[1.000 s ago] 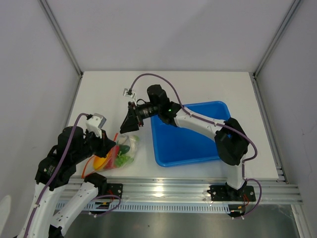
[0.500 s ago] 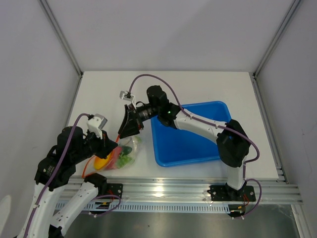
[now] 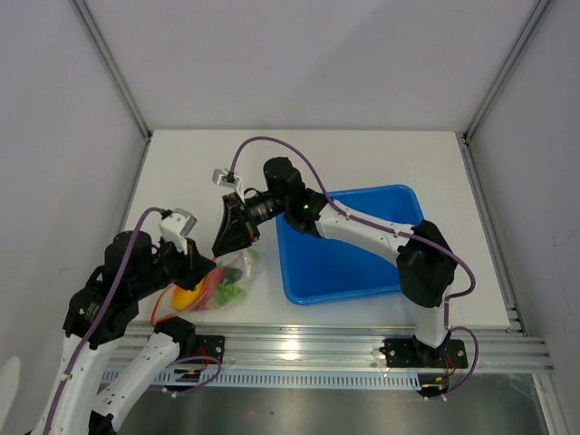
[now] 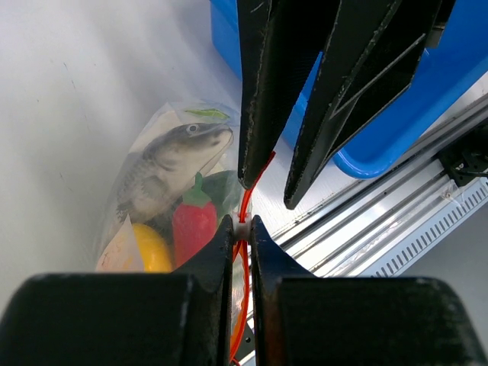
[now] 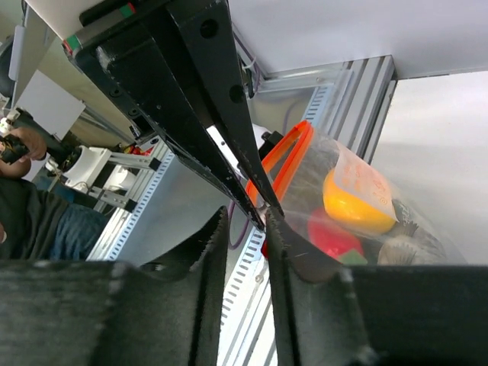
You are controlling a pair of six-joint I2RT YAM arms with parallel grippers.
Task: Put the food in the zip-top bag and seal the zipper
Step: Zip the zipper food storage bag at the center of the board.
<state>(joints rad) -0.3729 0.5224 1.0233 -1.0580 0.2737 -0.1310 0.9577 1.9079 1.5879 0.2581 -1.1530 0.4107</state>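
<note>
Our left gripper (image 4: 242, 226) pinched tight, pointing to three o'clock. Our right gripper (image 5: 248, 218) reached toward eight o'clock, fingers close together.

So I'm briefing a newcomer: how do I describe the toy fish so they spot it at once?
Find the blue tray; just left of it lies a clear bag. In the left wrist view the fish is the only grey, scaled thing inside, above a red piece and a yellow piece.

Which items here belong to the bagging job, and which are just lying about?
Job: clear crinkly zip-top bag; its orange-red zipper strip; grey toy fish, yellow squash, red toy food inside; left end effector pinching the zipper; right end effector alongside.
Lying about: blue rectangular plastic tray.
</note>
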